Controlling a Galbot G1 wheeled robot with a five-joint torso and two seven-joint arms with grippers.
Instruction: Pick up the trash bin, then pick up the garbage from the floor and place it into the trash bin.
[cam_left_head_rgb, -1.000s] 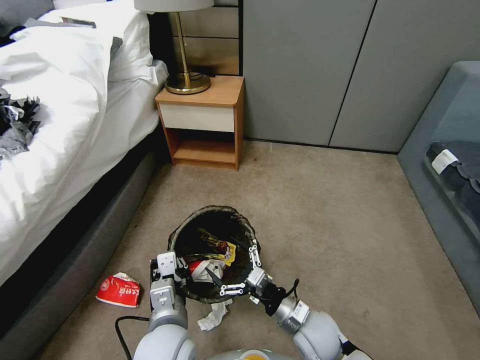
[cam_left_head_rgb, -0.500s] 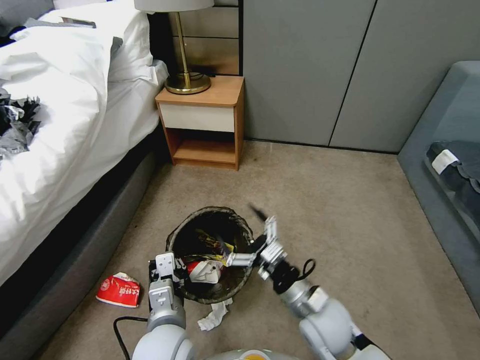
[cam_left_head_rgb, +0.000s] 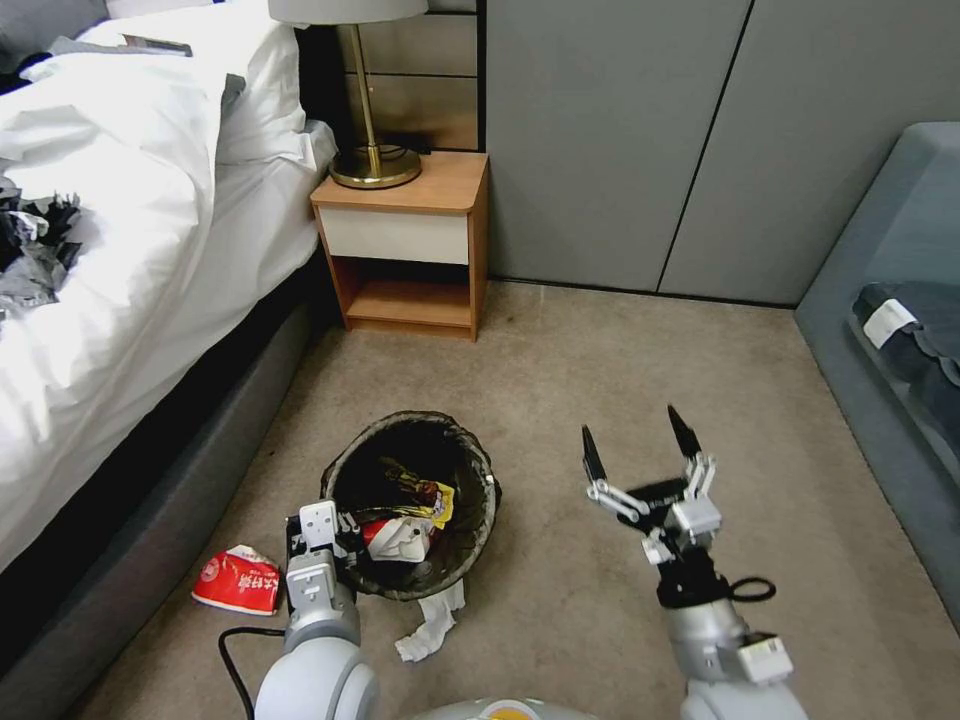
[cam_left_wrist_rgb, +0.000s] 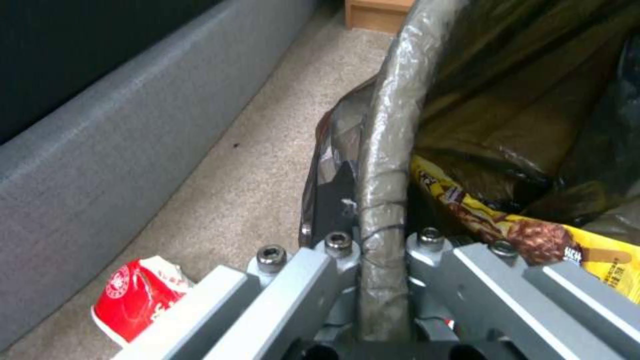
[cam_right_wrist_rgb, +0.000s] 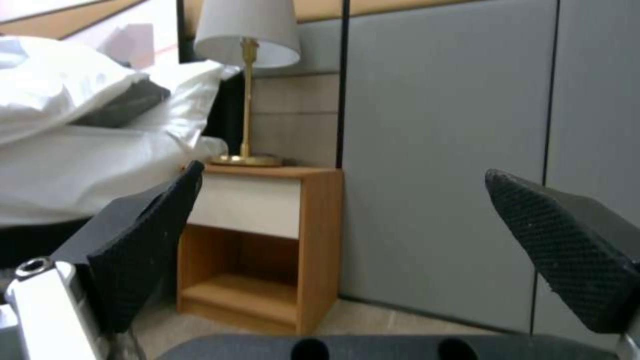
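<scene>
Two end effectors: left (cam_left_head_rgb: 335, 535) on trash bin (cam_left_head_rgb: 470, 455) rim (clamped), right (cam_left_head_rgb: 640, 448) spread.

Trash bin (cam_left_head_rgb: 412, 470) centre — wrapper (cam_left_head_rgb: 236, 580) left, tissue (cam_left_head_rgb: 430, 625) before.

My left gripper (cam_left_head_rgb: 345, 535) hides part of the trash bin (cam_left_head_rgb: 470, 520) rim; the bin covers the white tissue's (cam_left_head_rgb: 430, 625) upper end.

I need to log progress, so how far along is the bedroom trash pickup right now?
Partly done. The left gripper holds the trash bin by its rim, and a yellow wrapper and a red-and-white wrapper lie inside. The right gripper is open and empty beside the bin. Left on the floor: a red wrapper and a white tissue.
</scene>
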